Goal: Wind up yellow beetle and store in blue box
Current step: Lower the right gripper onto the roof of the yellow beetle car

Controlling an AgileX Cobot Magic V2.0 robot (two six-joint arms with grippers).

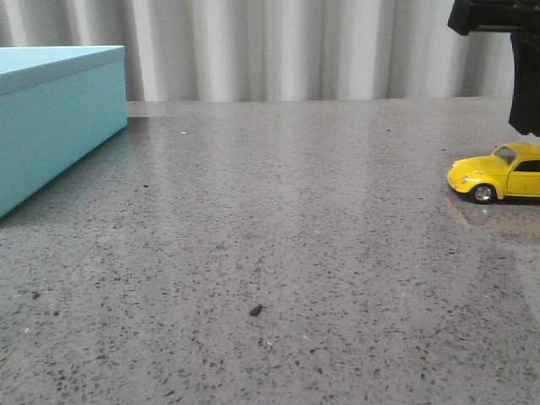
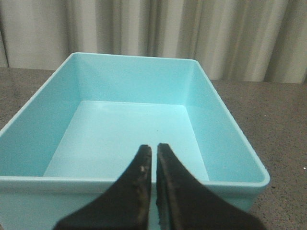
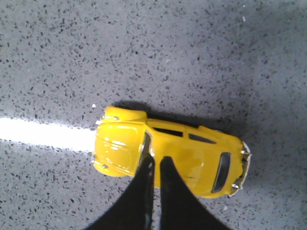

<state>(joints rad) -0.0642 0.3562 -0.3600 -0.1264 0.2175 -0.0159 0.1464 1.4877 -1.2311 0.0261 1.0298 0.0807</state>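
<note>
The yellow beetle [image 1: 499,174] stands on its wheels at the right edge of the grey table, nose pointing left. In the right wrist view the yellow beetle [image 3: 192,155] lies right under my right gripper [image 3: 155,159], whose jaws are shut with only a thin slit and hold nothing. In the front view only the right arm's dark body [image 1: 515,51] shows above the car. The blue box [image 1: 51,118] sits at the far left. In the left wrist view it is open and empty [image 2: 134,96], and my left gripper [image 2: 154,148] hovers shut over its near rim.
The speckled grey tabletop [image 1: 270,253] stretches between box and car, with a small dark crumb [image 1: 256,310] near the front middle. A pale curtain [image 1: 295,46] hangs behind the table's back edge. A bright light strip [image 3: 43,134] reflects on the table beside the car.
</note>
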